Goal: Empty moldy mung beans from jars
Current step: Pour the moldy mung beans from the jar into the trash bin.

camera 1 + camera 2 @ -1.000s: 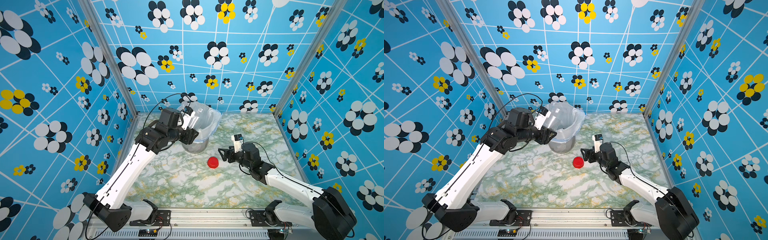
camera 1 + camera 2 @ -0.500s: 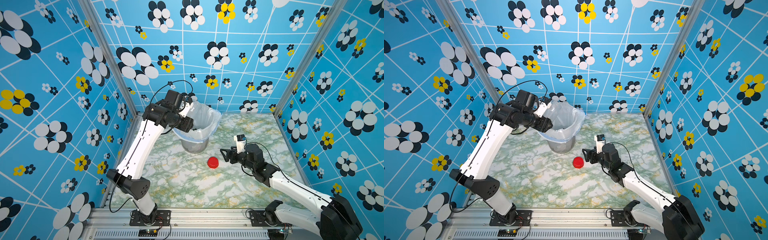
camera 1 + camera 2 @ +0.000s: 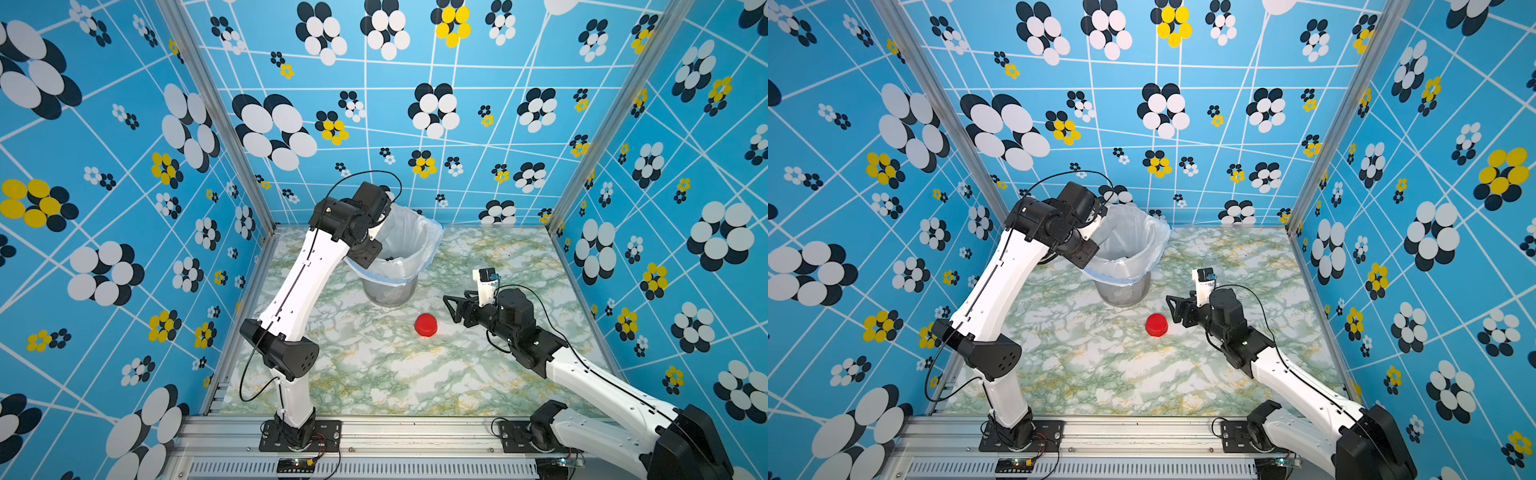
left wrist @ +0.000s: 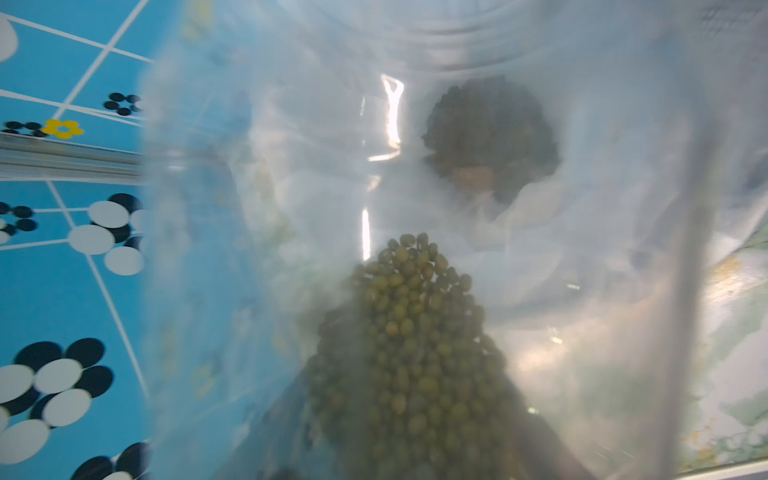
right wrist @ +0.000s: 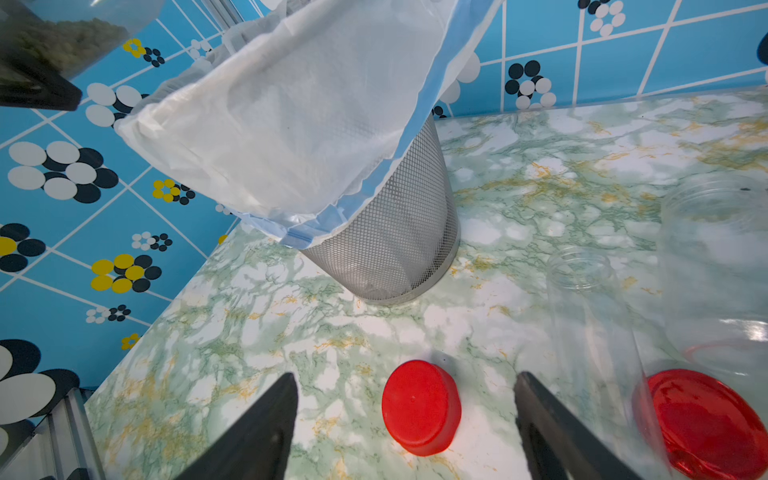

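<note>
Tipping jar over bin — left gripper clamped on it, beans heaped near its bottom, more down in bag. Hanging by red lid on table, right gripper wide open; empty jars close by.

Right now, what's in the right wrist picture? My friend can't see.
A red lid lies on the marbled table, framed by the open right gripper. Behind it stands a mesh bin lined with a white bag, with clear jars alongside.
</note>
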